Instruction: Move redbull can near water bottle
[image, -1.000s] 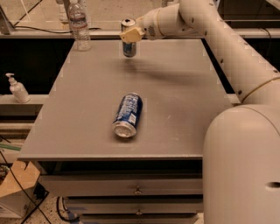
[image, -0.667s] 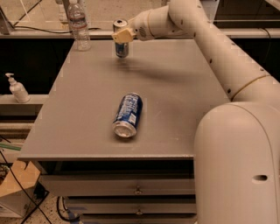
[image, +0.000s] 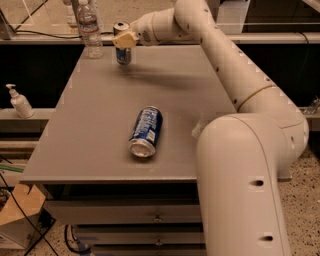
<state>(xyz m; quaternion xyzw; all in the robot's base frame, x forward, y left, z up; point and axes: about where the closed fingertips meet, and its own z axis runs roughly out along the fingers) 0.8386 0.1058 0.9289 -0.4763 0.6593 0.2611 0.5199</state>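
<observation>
Far back-left of the counter (image: 100, 110): the gripper (image: 124, 40) is on the redbull can (image: 123, 56), jaws clamped across its upper half, with the silver top showing above them. The can is upright. I can't tell whether its base touches the counter or hangs just off it. The water bottle (image: 90, 31) stands just to the can's left near the back edge, close but apart, with a clear gap between them.

Handling: the can is slim, tall and thin-walled aluminium, so it is stiff enough if full and dents easily if empty. From here I can't tell which. The skin is smooth and slippery, so the grip probably needs to be firm but not crushing. The hold sits high on the body, which looks fine for carrying. A small base under a tall can means it tips easily, so it likely wants setting down flat and releasing straight, with no sideways drag.

The bottle is light, ribbed plastic with a narrow foot, and a nudge from the can or the jaws could knock it over.

A dark blue can (image: 146, 131) lies on its side mid-counter, well apart and out of the way. A pump bottle (image: 19, 102) sits off the counter to the left, not involved.
</observation>
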